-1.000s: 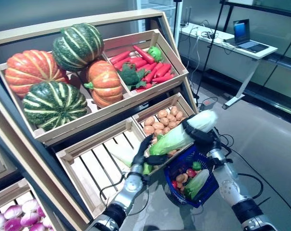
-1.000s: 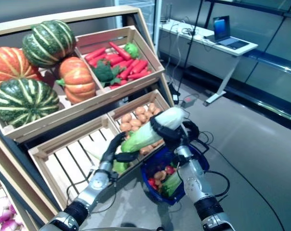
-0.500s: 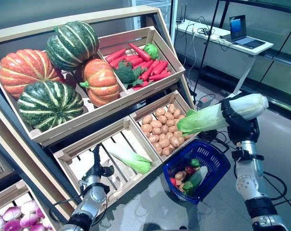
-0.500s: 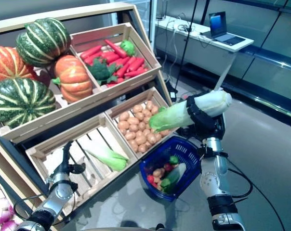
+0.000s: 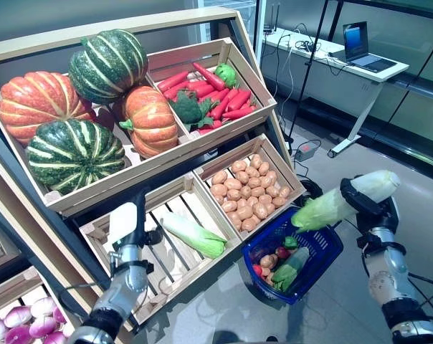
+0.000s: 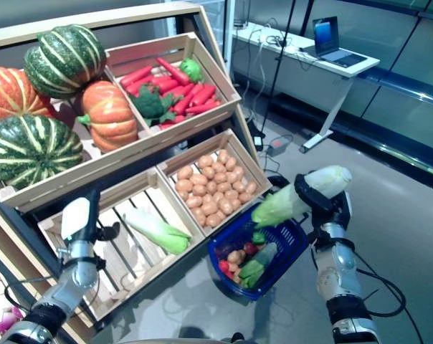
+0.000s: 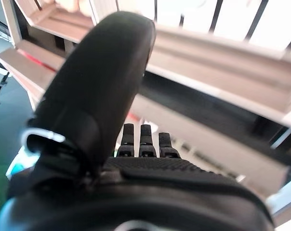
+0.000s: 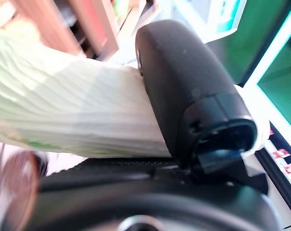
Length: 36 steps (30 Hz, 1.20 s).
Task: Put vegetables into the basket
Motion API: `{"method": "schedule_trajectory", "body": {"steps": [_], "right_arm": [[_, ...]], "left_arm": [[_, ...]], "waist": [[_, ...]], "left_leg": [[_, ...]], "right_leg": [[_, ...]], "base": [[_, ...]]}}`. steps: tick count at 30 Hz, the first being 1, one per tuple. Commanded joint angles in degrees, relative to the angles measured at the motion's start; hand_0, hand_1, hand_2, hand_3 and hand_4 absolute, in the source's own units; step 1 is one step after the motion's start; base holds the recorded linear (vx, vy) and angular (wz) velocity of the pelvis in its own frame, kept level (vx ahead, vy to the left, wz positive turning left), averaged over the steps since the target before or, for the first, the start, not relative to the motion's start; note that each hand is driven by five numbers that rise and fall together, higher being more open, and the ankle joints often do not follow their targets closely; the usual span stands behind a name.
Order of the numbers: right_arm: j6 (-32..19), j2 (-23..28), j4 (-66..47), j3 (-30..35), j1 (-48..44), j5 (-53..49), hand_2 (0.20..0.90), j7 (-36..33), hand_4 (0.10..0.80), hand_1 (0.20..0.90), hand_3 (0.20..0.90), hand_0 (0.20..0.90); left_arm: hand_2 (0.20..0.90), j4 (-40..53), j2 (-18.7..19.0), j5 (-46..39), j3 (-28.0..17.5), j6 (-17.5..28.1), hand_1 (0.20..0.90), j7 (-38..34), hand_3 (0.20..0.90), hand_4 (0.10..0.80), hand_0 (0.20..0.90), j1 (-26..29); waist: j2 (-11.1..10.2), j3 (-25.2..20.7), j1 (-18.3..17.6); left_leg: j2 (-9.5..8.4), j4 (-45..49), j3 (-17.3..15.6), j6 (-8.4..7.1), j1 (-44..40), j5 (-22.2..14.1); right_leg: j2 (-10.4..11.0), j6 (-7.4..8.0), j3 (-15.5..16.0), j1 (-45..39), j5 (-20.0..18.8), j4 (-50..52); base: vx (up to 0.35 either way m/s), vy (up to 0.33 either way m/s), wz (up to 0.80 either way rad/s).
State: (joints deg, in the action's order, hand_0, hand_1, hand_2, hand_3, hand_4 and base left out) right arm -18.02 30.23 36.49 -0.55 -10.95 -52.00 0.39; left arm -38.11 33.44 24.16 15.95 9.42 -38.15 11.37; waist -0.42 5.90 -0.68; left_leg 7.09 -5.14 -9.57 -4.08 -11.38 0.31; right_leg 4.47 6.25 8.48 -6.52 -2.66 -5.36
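My right hand [image 5: 368, 203] is shut on a pale green and white cabbage [image 5: 340, 203], held level, its leafy end over the far rim of the blue basket [image 5: 322, 259]. In the right wrist view the thumb [image 8: 184, 86] presses across the cabbage [image 8: 78, 115]. The basket stands on the floor and holds potatoes, a red tomato and green vegetables. A second cabbage [image 5: 195, 235] lies in the lower left slatted crate [image 5: 159, 276]. My left hand [image 5: 127, 223] is open and empty, upright in front of that crate's left end; its thumb [image 7: 97, 96] shows against the crate's slats.
The upper shelf carries orange and green pumpkins [image 5: 77, 154] and a crate of red peppers and broccoli [image 5: 209, 97]. A crate of potatoes [image 5: 249, 190] sits just left of the basket. Purple onions [image 5: 23, 322] lie at the lower left. A desk with a laptop [image 5: 360, 43] stands behind.
My right hand has moved to the right with the cabbage, bringing its leafy end close over the basket. My left hand has moved across in front of the lower left crate.
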Motion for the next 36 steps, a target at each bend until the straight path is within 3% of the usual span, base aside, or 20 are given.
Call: {"method": "schedule_trajectory", "body": {"steps": [1, 2, 5, 9, 11, 16, 22, 28, 29, 36], "right_arm": [[-3.8, 5.0, 0.6, 0.6, -9.8, 3.0, 0.3, -2.8, 0.4, 0.3, 0.3, 0.3], [-3.4, 5.2, 1.3, 0.3, -10.3, 3.0, 0.3, -3.3, 0.4, 0.3, 0.3, 0.3], [-3.6, 7.6, 8.1, -2.6, -19.7, 1.9, 0.3, -3.8, 0.4, 0.3, 0.3, 0.3], [-3.5, 10.8, 13.6, -4.4, -30.9, -1.1, 0.3, -2.4, 0.4, 0.3, 0.3, 0.3], [-5.1, 11.9, 19.7, -7.5, -38.9, -3.4, 0.3, -0.4, 0.4, 0.3, 0.3, 0.3], [-3.7, 11.9, 22.8, -11.4, -47.4, -4.6, 0.3, -2.1, 0.4, 0.3, 0.3, 0.3], [-2.1, 12.1, 26.7, -13.7, -54.4, -4.9, 0.3, -3.2, 0.4, 0.3, 0.3, 0.3], [-1.9, 11.7, 27.0, -15.7, -57.5, -3.4, 0.3, -2.8, 0.4, 0.3, 0.3, 0.3], [-1.2, 11.8, 26.3, -16.4, -57.8, -2.7, 0.3, -3.5, 0.4, 0.3, 0.3, 0.3], [1.8, 11.9, 28.2, -17.9, -59.9, -2.0, 0.3, -3.8, 0.4, 0.3, 0.3, 0.3]], "left_arm": [[0.9, 1.9, 6.7, 4.7, 2.9, 4.1, 0.9, -5.2, 0.9, 0.8, 0.9, 12.2], [0.9, 1.8, 7.3, 4.9, 3.4, 4.0, 0.9, -5.3, 0.9, 0.8, 0.9, 12.8], [0.9, -1.5, 10.1, 2.1, 7.3, 6.7, 0.9, -5.4, 0.9, 0.8, 0.9, 22.2], [0.9, -5.5, 12.3, -0.6, 9.6, 6.7, 0.9, -8.4, 0.9, 0.8, 0.9, 31.5], [0.9, -10.1, 12.4, -1.7, 12.0, 8.2, 0.9, -12.2, 0.9, 0.8, 0.9, 38.0], [0.9, -12.2, 13.2, -1.4, 14.5, 9.5, 0.9, -14.2, 0.9, 0.8, 0.9, 46.2], [0.9, -11.0, 14.8, -0.7, 17.5, 7.1, 0.9, -14.9, 0.9, 0.8, 0.9, 52.1], [0.9, -10.9, 16.6, -0.8, 18.6, 7.1, 0.9, -15.7, 0.9, 0.8, 0.9, 55.3], [0.9, -9.9, 17.9, -0.4, 19.0, 6.3, 0.9, -16.4, 0.9, 0.8, 0.9, 55.6], [0.9, -10.2, 19.3, -0.6, 19.5, 5.8, 0.9, -17.8, 0.9, 0.8, 0.9, 56.7]], "waist": [[-1.2, -0.8, 0.0], [-1.1, -0.7, 0.0], [0.5, 3.1, -0.2], [2.5, 8.9, -0.7], [4.1, 13.2, -0.7], [6.2, 17.5, -0.6], [7.5, 20.7, 0.1], [8.1, 22.9, 0.0], [8.1, 23.2, -0.1], [8.2, 23.9, 0.3]], "left_leg": [[0.56, 0.1, 1.2, -0.89, 1.1, -0.3], [0.54, 0.2, 1.2, -0.92, 1.2, -0.3], [0.58, 2.1, 2.1, -1.53, 5.7, 0.0], [0.21, 5.1, 3.2, -2.03, 12.6, 1.0], [-0.59, 8.0, 4.3, -2.34, 18.6, 2.2], [-2.51, 15.5, 5.3, -2.3, 28.1, 1.4], [-3.47, 26.5, 4.2, -1.91, 37.1, -1.8], [-2.14, 37.4, 3.9, -1.26, 45.9, -5.6], [-1.52, 42.0, 3.8, -1.09, 48.4, -9.0], [0.27, 51.7, 4.3, 0.06, 56.1, -12.9]], "right_leg": [[3.4, 0.52, 2.1, -3.1, 0.4, 0.6], [3.4, 0.51, 2.1, -3.0, 0.4, 0.7], [3.7, 0.07, 1.9, 1.7, 1.2, 3.3], [4.2, -0.62, 2.3, 8.6, 2.0, 7.6], [4.8, -1.26, 2.6, 14.8, 2.2, 12.1], [6.3, -2.16, 2.4, 25.7, 5.3, 23.2], [8.6, -2.85, 2.1, 35.7, 9.7, 36.2], [9.7, -4.13, -0.1, 44.4, 13.0, 47.3], [9.7, -4.16, -1.5, 47.0, 15.8, 51.5], [10.1, -5.1, -3.1, 54.7, 18.5, 60.1]], "base": [[0.046, -0.044, 0.0], [-0.007, -0.031, 0.01], [-0.233, -0.007, -0.04], [-0.411, 0.049, 0.06], [-0.396, 0.072, 0.09], [-0.206, 0.041, 0.07], [-0.128, 0.057, 0.11], [-0.054, 0.039, 0.07], [0.014, 0.047, 0.06], [-0.017, 0.034, -0.04]]}}
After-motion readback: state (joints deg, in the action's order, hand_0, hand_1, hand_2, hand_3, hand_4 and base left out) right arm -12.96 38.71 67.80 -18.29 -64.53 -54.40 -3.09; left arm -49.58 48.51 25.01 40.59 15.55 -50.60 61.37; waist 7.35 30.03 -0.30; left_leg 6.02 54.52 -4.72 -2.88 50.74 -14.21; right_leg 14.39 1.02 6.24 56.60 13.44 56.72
